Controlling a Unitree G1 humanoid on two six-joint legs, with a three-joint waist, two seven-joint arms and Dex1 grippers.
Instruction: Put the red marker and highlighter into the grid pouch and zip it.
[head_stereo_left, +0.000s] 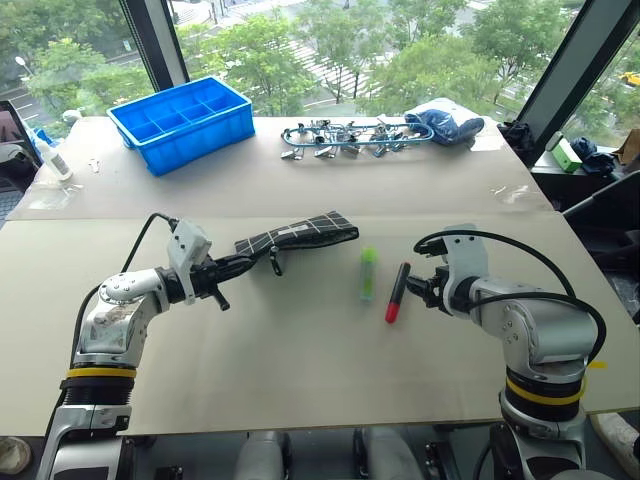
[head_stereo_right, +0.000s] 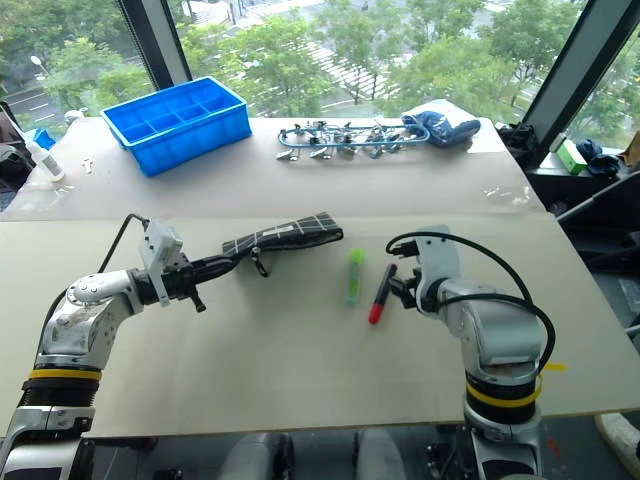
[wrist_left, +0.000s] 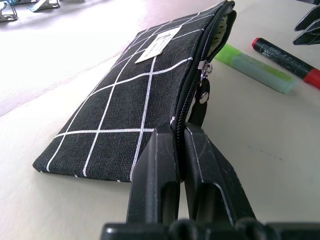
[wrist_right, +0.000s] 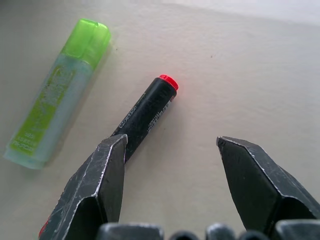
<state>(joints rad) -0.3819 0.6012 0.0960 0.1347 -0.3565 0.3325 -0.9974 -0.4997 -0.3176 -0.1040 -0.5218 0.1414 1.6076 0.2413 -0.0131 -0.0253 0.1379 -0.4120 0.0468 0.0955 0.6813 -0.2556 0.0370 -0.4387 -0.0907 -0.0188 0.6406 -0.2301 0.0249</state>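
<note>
On the tabletop: pouch pinched, pens loose

Head views: left gripper (head_stereo_left: 243, 264) clamped tight on the near end of the grid pouch (head_stereo_left: 300, 232), which lies at table (head_stereo_left: 300, 370) centre, zipper partly open. Highlighter (head_stereo_left: 368, 273) sits at about 4 o'clock from the pouch, red marker (head_stereo_left: 396, 293) just beside it at 3 o'clock. Right gripper (head_stereo_left: 418, 285) is spread wide, holding nothing, next to the marker. Blue compartment bin (head_stereo_left: 180, 120) at 11 o'clock, metal clips (head_stereo_left: 340, 138) at 12 o'clock.

Left wrist view: fingers (wrist_left: 155, 185) pressed together on the pouch's zipper edge; pull strap hanging.

Right wrist view: fingers (wrist_right: 102, 180) apart, one over the marker barrel.
</note>
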